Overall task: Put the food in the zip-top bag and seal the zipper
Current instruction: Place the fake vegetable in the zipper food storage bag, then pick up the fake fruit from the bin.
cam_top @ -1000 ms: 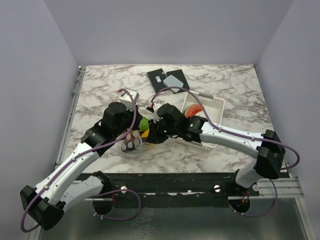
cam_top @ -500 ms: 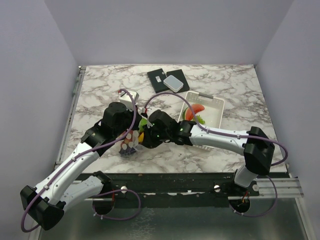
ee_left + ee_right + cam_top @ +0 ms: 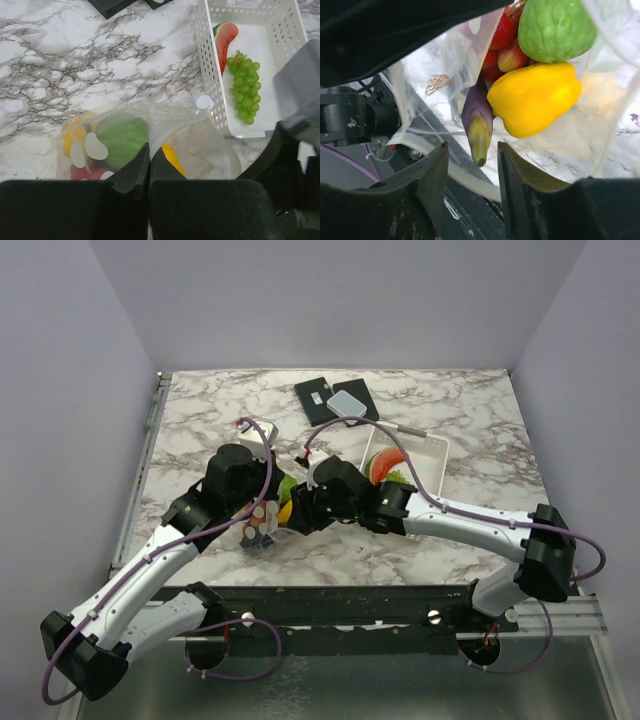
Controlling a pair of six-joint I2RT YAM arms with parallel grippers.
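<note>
The dotted clear zip-top bag point(image 3: 262, 528) point(image 3: 210, 150) hangs in front of the left arm, mouth open. My left gripper point(image 3: 149, 151) point(image 3: 263, 508) is shut on its rim, by the zipper strip point(image 3: 173, 125). Inside lie a green fruit point(image 3: 555, 27), a yellow one point(image 3: 532, 97), red strawberries point(image 3: 504, 46) and the purple eggplant point(image 3: 477, 125). My right gripper point(image 3: 472, 167) point(image 3: 298, 517) is open at the bag's mouth, its fingers either side of the eggplant's stem end without touching it. A watermelon slice point(image 3: 225, 40) and green grapes point(image 3: 245, 85) lie in the basket.
The white perforated basket point(image 3: 207, 75) point(image 3: 432, 445) stands just right of the bag, close behind the right wrist. Two black pads point(image 3: 335, 400) lie at the back of the marble table. A small white camera is mounted on the left wrist.
The right gripper's jaws have spread apart and let the eggplant go into the bag. The right wrist has drawn back slightly to the right. The left gripper has held still.
</note>
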